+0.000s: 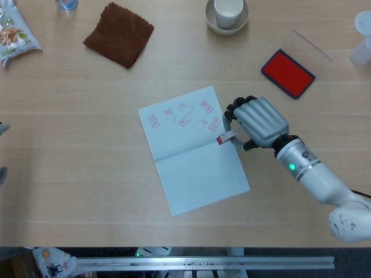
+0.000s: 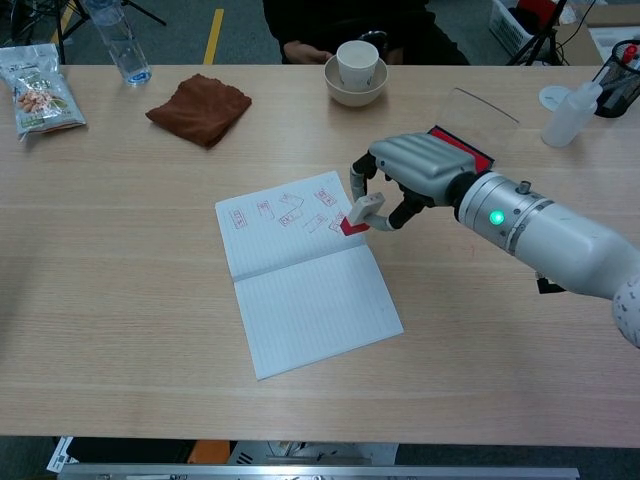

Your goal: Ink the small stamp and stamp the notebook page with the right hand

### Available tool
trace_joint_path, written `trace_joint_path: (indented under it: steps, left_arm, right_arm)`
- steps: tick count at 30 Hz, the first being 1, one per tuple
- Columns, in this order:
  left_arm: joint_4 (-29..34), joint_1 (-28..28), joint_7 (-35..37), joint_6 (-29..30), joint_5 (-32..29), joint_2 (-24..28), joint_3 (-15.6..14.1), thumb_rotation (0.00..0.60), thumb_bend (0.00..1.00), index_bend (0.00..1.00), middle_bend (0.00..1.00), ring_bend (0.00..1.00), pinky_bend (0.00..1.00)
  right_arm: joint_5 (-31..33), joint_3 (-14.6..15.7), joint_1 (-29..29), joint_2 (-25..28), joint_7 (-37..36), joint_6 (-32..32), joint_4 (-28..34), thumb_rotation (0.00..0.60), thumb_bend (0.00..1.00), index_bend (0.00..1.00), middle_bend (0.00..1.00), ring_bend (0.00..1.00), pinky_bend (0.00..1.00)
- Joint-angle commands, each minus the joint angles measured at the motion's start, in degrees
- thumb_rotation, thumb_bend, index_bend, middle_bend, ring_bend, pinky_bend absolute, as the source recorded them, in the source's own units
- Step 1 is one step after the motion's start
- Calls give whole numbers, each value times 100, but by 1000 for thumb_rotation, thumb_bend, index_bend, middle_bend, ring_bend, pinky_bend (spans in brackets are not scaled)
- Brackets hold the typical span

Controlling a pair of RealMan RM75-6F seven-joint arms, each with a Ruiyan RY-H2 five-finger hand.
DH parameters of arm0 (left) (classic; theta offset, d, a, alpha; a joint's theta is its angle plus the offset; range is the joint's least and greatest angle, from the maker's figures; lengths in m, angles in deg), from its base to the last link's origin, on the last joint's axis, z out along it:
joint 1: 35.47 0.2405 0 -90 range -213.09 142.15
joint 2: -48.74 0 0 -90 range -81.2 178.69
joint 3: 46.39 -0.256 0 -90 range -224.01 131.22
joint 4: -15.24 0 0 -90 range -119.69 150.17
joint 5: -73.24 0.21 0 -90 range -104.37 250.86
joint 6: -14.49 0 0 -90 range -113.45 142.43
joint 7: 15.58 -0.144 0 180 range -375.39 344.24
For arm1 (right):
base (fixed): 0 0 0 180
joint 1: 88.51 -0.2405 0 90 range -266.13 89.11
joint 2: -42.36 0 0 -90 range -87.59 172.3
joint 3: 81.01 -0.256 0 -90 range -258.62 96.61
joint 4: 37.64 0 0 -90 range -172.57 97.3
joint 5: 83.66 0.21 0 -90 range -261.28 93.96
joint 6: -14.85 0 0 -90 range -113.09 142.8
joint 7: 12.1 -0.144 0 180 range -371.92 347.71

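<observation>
Stamping step: the right hand [image 1: 258, 121], fingers pinching the small stamp [image 1: 225, 138] over the right edge of the notebook page [image 1: 191, 147], apparently inked, next needs a level downward press onto blank paper.

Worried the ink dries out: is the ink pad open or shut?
Open. The ink pad shows its bare red surface, with the clear lid swung back behind it.

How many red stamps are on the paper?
7 red stamp prints on the upper page of the open white notebook: two at left, three mid-page, two at right beside the right hand. The hand may hide more.
</observation>
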Motion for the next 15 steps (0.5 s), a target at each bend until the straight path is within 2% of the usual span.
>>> trace_joint_path:
  steps: [1,9,15]
  left_arm:
    - [-15,13,23,10,6,-1,-7,600,325,147,143,139,104]
    - [-79,30,85,-4,23,-18,-29,600,325,147,142,139,104]
    - [-118,43,135,-13,19,-18,-37,600,325,147,141,140,104]
  right_arm:
    - [-88,160,-30,-99,74,-20,-79,600,328,640,463,288,335]
    - [-202,425,-40,-374,186,12,-426,600,329,641,463,288,335]
    - [-277,490,-44,-607,122,10,-697,600,329,640,463,288,335]
